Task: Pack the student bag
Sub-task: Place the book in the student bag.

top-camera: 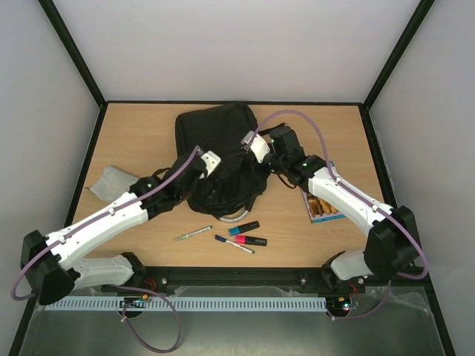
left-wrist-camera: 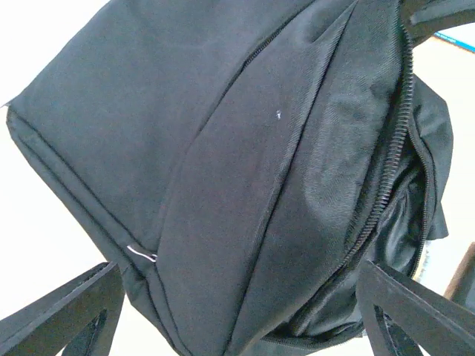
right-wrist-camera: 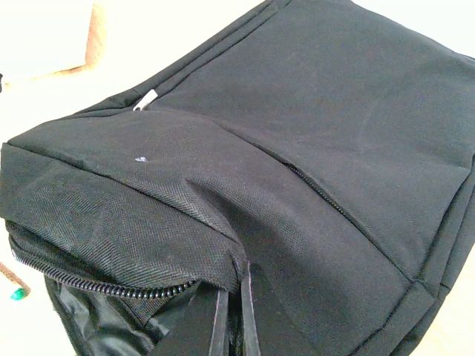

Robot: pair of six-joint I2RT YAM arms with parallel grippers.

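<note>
We see the student bag (top-camera: pixel 217 127) as a big, slumped rounded rectangle of matte black woven fabric. The flap by its mouth has a fine herringbone weave, and coarse black zipper teeth (right-wrist-camera: pixel 104 286) edge the gaping opening, with glossy black lining (right-wrist-camera: pixel 89 330) inside. It lies between the two grippers, directly ahead of both.

In the overhead view the arms cover only parts of the bag's sides, and neither wrist view shows what the opening holds.

The right gripper (right-wrist-camera: pixel 233 326) is closed, its dark fingers pinching a raised ridge of fabric at the lip of the opening, just beside the teeth. The left gripper (left-wrist-camera: pixel 237 271) is spread wide, one finger on either side of the bag's end. We cannot tell whether its fingers (left-wrist-camera: pixel 70 311) touch the cloth. A small metal zip pull (left-wrist-camera: pixel 142 254) sits just beyond one of them.
</note>
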